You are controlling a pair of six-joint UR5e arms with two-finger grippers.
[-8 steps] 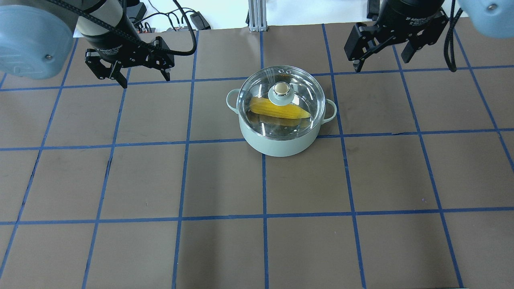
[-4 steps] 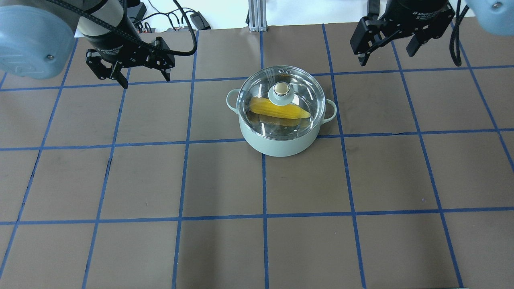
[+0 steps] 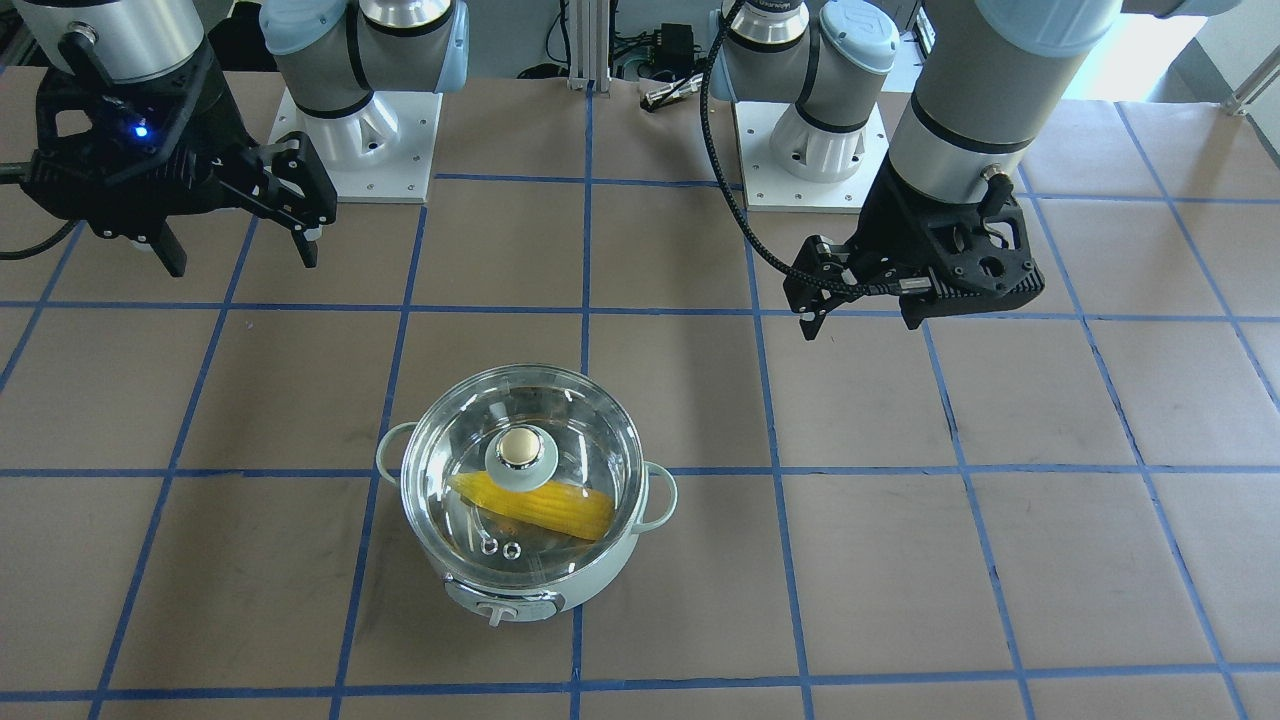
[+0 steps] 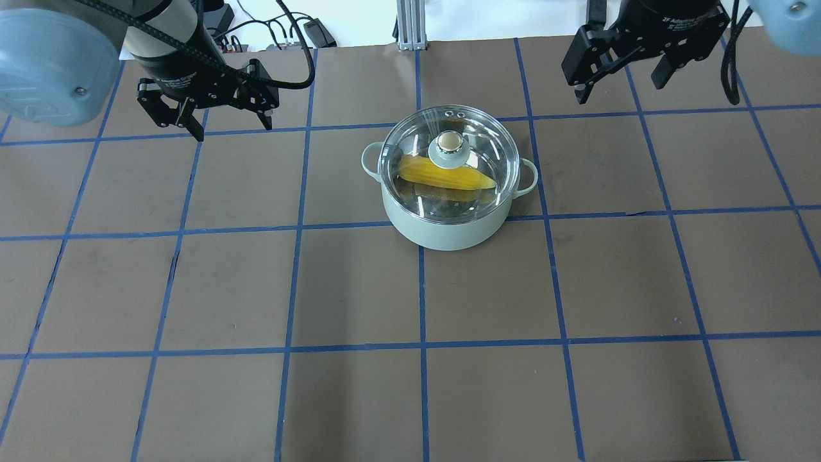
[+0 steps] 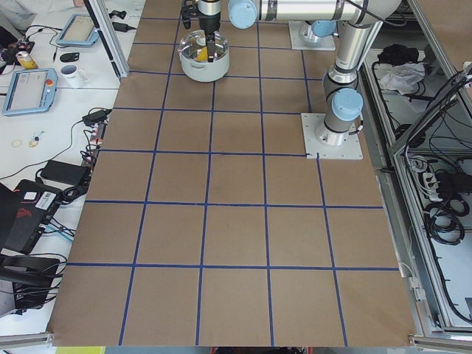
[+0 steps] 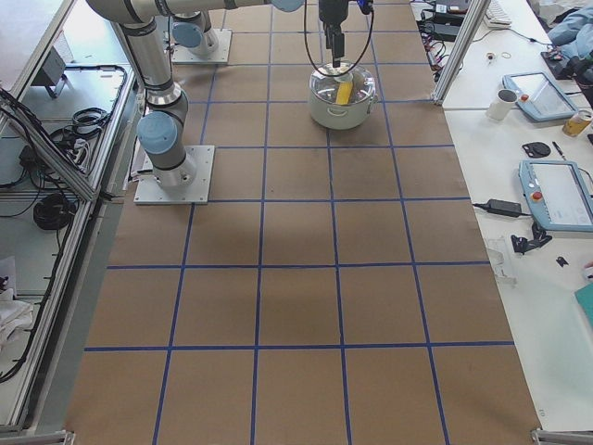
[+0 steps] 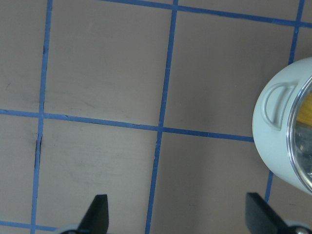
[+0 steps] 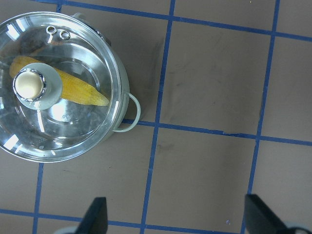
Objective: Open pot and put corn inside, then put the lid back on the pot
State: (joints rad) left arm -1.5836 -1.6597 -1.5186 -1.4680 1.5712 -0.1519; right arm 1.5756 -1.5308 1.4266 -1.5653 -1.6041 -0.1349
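The pale mint pot (image 4: 442, 231) stands on the table a little behind its middle, with its dial panel (image 3: 500, 605) on the side away from me. The clear glass lid (image 4: 414, 138) with its cream knob (image 4: 449, 142) sits on the pot. The yellow corn (image 4: 449, 174) lies inside, seen through the glass. My left gripper (image 4: 233, 130) is open and empty, well left of the pot. My right gripper (image 4: 619, 92) is open and empty, right of and behind the pot. The right wrist view shows the lid (image 8: 83, 131) and the corn (image 8: 78, 90) from above.
The table is brown paper with a blue tape grid. The two arm base plates (image 3: 350, 150) stand at my edge. Cables and an aluminium post (image 4: 407, 25) lie past the far edge. A side desk with tablets (image 6: 556, 195) and mugs stands beyond the table.
My right gripper has moved back and a little to the right, farther from the pot. The left gripper, pot, lid and corn have not moved.
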